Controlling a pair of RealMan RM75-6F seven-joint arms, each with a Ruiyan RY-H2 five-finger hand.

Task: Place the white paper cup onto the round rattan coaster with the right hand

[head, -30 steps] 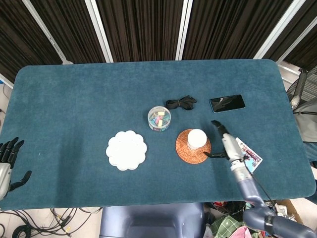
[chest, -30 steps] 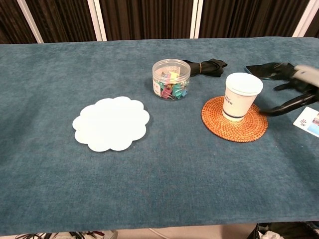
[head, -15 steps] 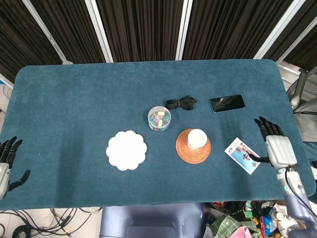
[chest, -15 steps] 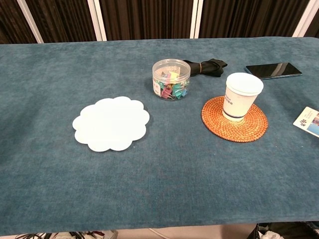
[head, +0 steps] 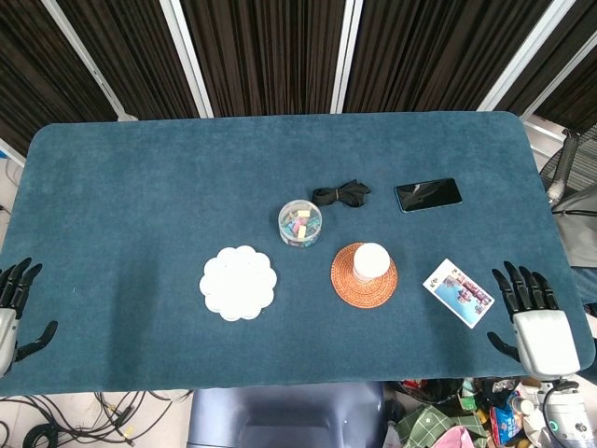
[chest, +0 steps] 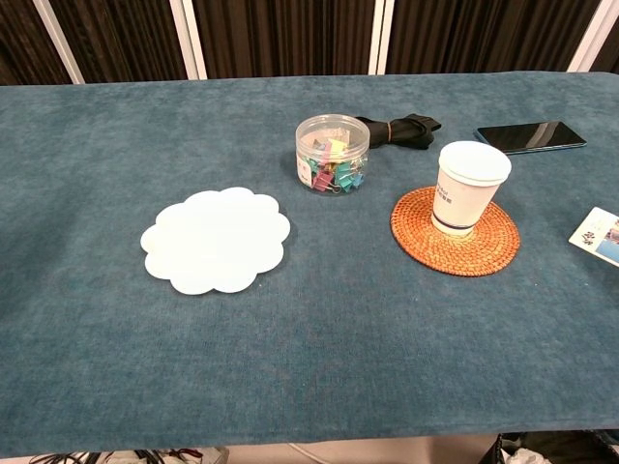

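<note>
White paper cup [chest: 470, 188] stands upright on the round rattan coaster [chest: 455, 232], a bit toward the coaster's far side rather than dead centre, approx mid-table w/ a lean toward the right edge. Right hand [head: 534, 318] sits off the table's near right corner, fingers spread, holding nothing; left hand [head: 13, 301] at the near left corner, also fingers apart and empty. Neither shows in the chest view. Task looks done, so risks are mostly about disturbing it. Cup is light and tall, prob. empty, so any sweep of the right arm back across the right side could clip it and tip it off the coaster. The woven surface is uneven, and since the cup sits off-centre a small nudge toward the far edge could leave its base half off the rim. The printed card [head: 458, 292] lies btw the coaster and the right hand, near the near right corner; a low pass could drag it into the coaster. Clip jar [chest: 331, 154] just beyond the coaster toward the far edge, w/ black strap [chest: 398, 130] and phone [chest: 529, 135] further back; a falling cup would likely roll into those. White scalloped mat [chest: 216, 240] is well apart, no concern.
</note>
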